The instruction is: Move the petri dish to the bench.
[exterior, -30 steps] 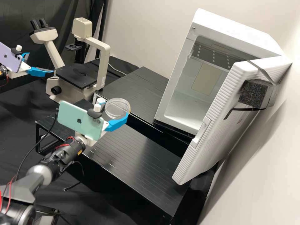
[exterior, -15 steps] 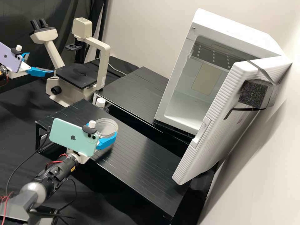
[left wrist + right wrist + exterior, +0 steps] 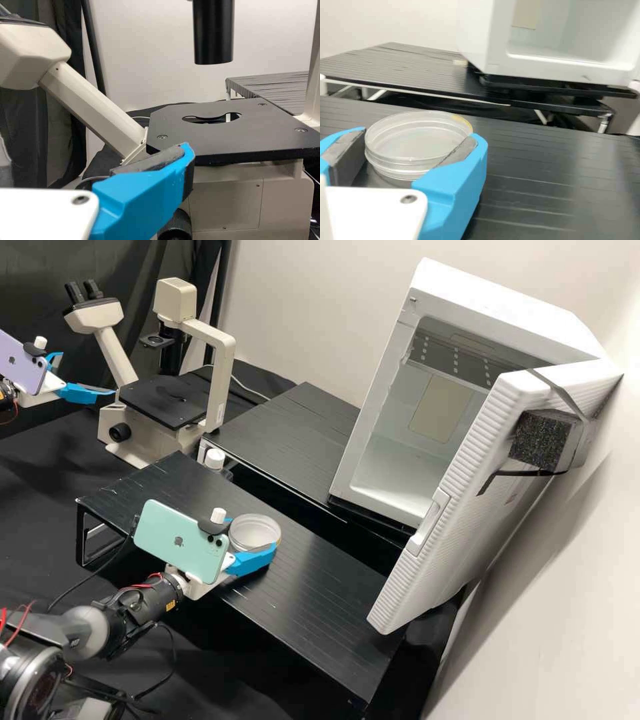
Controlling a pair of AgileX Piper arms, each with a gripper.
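Note:
Over the front black bench [image 3: 313, 600] in the high view, the right gripper [image 3: 252, 537] is shut on the clear round petri dish [image 3: 255, 531], one blue finger at either side. The right wrist view has the right gripper [image 3: 415, 142] with its grey pads against the rim of the petri dish [image 3: 420, 132], which is nearly level and low over the bench [image 3: 535, 170]; whether it touches the surface I cannot tell. At the high view's upper left the left gripper [image 3: 87, 375] stands open and empty, beside the microscope. One finger of the left gripper [image 3: 142, 187] shows in the left wrist view.
A microscope [image 3: 163, 400] stands at the back left, and a white-capped item [image 3: 215, 459] sits behind the front bench. The white incubator [image 3: 400, 467] is on the rear bench [image 3: 287, 433], its door [image 3: 460, 507] swung out above the front bench's right end.
The right gripper has come down and forward from near the rear bench, then shifted right, carrying the petri dish low over the front bench. The left arm has stayed still.

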